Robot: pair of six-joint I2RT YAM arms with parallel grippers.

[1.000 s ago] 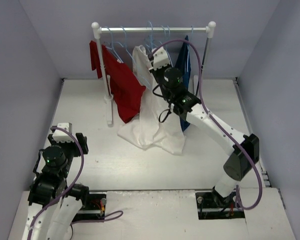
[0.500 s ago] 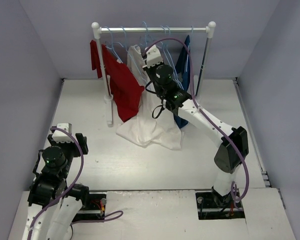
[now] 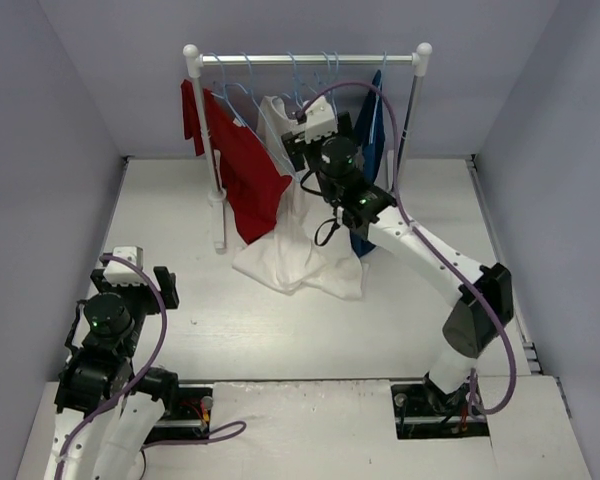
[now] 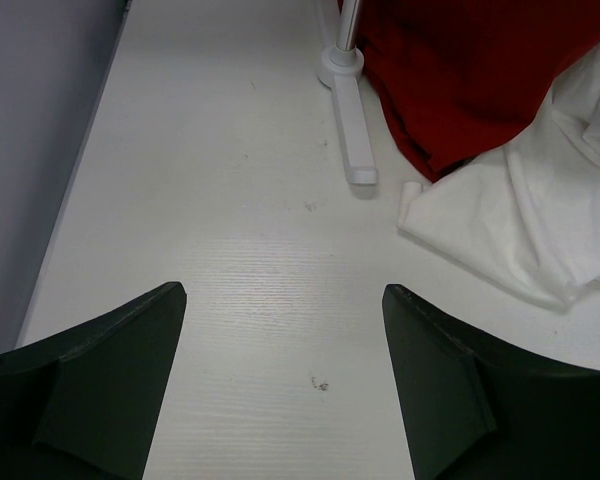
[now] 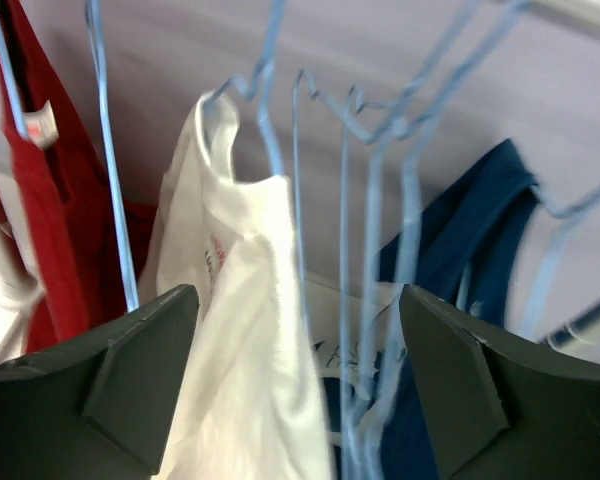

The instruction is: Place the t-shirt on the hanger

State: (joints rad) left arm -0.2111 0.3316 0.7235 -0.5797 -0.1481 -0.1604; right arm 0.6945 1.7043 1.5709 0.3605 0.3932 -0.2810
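The white t-shirt [image 3: 298, 262] hangs from the rack rail, and its lower half lies bunched on the table. In the right wrist view its collar [image 5: 245, 200] sits on a pale-blue hanger [image 5: 270, 130], with a bit of red print showing on the chest. My right gripper [image 5: 298, 300] is open just in front of it. The shirt's cloth and the wires of several hangers lie between the wide jaws, untouched. My left gripper [image 4: 282, 295] is open well above bare table at the near left [image 3: 145, 282], with the t-shirt's hem [image 4: 520, 220] ahead to its right.
A red shirt [image 3: 242, 165] hangs left of the t-shirt and a navy-blue shirt [image 3: 368, 140] to its right. Several bare pale-blue hangers [image 5: 380, 200] hang on the rail [image 3: 310, 59]. The rack's left post [image 3: 216, 170] stands on a white foot [image 4: 350, 140]. Grey walls enclose the table.
My right gripper was shut up at the rail; it is now open and has drawn back a little, leaving the t-shirt hanging. My left gripper has opened slightly wider.
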